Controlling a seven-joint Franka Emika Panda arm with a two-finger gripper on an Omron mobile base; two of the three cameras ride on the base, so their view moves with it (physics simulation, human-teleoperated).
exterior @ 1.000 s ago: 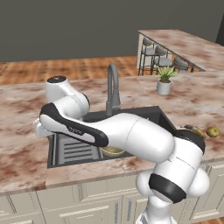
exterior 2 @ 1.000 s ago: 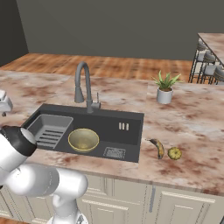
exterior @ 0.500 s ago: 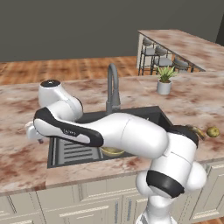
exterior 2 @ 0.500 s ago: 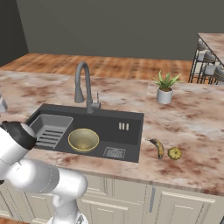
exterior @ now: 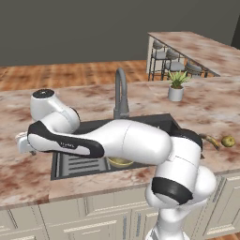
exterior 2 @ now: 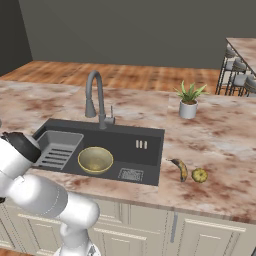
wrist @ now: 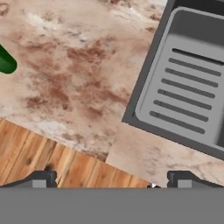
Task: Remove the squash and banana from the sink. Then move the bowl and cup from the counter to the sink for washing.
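The olive-yellow bowl (exterior 2: 95,159) lies in the dark sink (exterior 2: 131,141), right of the ribbed tray insert (exterior 2: 57,148); in the left base view only the bowl's edge (exterior: 119,162) peeks out under my arm. On the counter right of the sink (exterior: 157,123) lie the banana (exterior 2: 181,169) and the round squash (exterior 2: 199,174), also seen as banana (exterior: 209,139) and squash (exterior: 228,140). My gripper (wrist: 111,180) is open and holds nothing, over the counter left of the sink. The green cup (wrist: 6,61) shows at the left edge of the hand view, well away from the fingertips (wrist: 41,179).
A grey gooseneck faucet (exterior 2: 95,97) rises behind the sink. A potted plant (exterior 2: 188,102) stands at the back right of the counter. The hand view shows the tray insert (wrist: 183,96), the counter's front edge and wooden floor (wrist: 52,162) below it.
My arm has swung further left, carrying the hand from above the sink's left end out over the counter. The bowl, banana and squash have stayed put.
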